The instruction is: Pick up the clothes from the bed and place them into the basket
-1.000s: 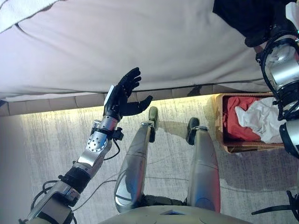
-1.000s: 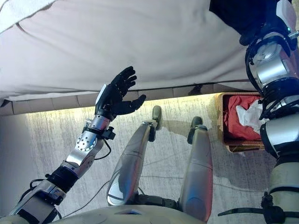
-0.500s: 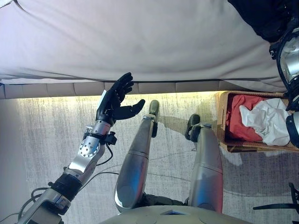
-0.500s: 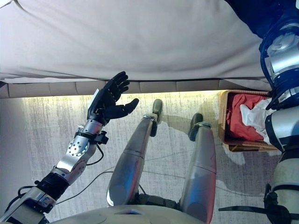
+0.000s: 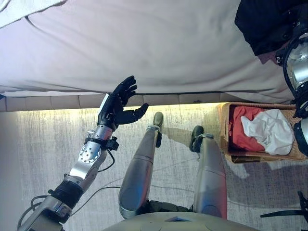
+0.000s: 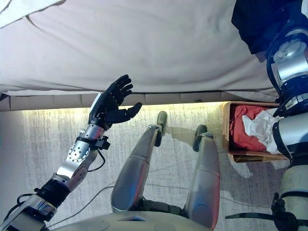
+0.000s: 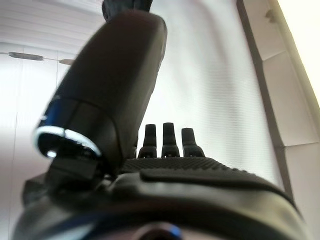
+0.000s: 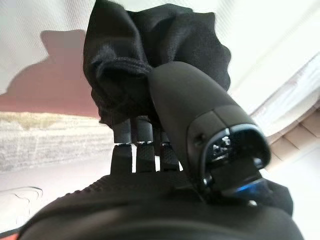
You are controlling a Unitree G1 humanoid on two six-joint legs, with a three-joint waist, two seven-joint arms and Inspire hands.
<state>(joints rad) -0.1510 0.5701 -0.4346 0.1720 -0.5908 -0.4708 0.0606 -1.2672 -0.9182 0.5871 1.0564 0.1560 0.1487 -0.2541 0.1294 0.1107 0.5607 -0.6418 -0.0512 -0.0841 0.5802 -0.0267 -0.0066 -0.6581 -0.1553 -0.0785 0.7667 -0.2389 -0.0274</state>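
A black garment (image 5: 267, 24) hangs over the bed's (image 5: 144, 48) right part, bunched in my right hand (image 8: 145, 150), whose fingers and thumb are closed on the cloth (image 8: 150, 55). My right arm (image 5: 298, 67) rises along the right edge. A wicker basket (image 5: 224, 130) stands on the floor at the right, below the bed's edge, holding a red garment (image 5: 238, 130) and a white garment (image 5: 269, 130). My left hand (image 5: 115, 103) is raised, open and empty, in front of the bed's edge; its fingers (image 7: 165, 140) are straight.
The bed is covered by a pale sheet, with a white cloth (image 5: 19, 9) at its far left corner. A padded bed frame (image 5: 53, 102) runs along the sheet's lower edge. Grey carpet (image 5: 38, 144) lies between bed and me.
The camera has shifted, so the bed and basket sit differently in view. My right hand has just closed on the black garment. My left hand stays raised and open.
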